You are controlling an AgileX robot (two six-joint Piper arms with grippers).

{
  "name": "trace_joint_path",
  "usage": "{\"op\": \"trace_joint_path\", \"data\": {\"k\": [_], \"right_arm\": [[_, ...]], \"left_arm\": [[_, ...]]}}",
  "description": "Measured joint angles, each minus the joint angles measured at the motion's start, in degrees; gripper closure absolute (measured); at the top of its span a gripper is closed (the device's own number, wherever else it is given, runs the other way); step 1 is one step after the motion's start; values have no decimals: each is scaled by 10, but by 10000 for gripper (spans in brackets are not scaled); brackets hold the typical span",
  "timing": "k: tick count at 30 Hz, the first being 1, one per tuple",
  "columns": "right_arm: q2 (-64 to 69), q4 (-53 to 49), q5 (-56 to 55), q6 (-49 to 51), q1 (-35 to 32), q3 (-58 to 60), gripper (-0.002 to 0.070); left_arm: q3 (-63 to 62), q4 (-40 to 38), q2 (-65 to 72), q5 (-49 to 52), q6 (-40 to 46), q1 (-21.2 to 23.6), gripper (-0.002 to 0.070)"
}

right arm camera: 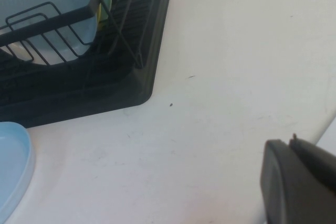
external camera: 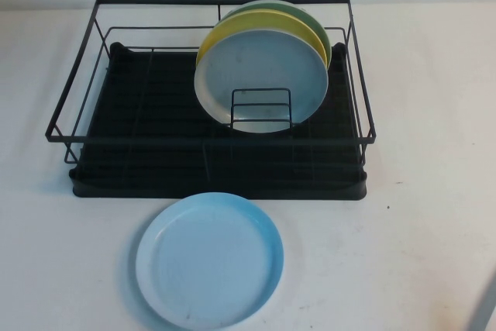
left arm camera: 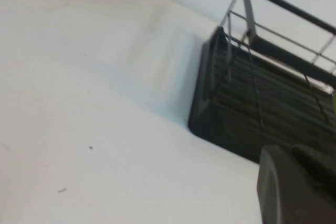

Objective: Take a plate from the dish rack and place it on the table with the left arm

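The sky-blue plate (external camera: 209, 261) lies flat on the white table (external camera: 418, 215), just in front of the black wire dish rack (external camera: 217, 168). Its edge also shows in the right wrist view (right arm camera: 11, 166). Neither arm shows in the high view. My left gripper (left arm camera: 291, 151) is shut and empty, low over the table beside the rack's left front corner (left arm camera: 210, 121). My right gripper (right arm camera: 290, 141) is shut and empty, over the table off the rack's right front corner (right arm camera: 142, 90).
A duller grey-blue plate (external camera: 263, 83) stands upright in the small wire holder (external camera: 261, 110), with a yellow plate (external camera: 232, 27) and a green plate (external camera: 314, 25) behind it. The rack's black ribbed drip tray (external camera: 139, 114) spans its whole base.
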Motion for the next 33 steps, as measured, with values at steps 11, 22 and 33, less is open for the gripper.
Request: {"op": "trace_joint_path", "data": {"k": [11, 22, 33], "right_arm": [[0, 0, 0, 0, 0, 0, 696], [0, 0, 0, 0, 0, 0, 696], [0, 0, 0, 0, 0, 0, 696]], "left_arm": [[0, 2, 0, 64, 130, -101, 676], [0, 2, 0, 66, 182, -104, 677], [0, 2, 0, 66, 184, -104, 678]]}}
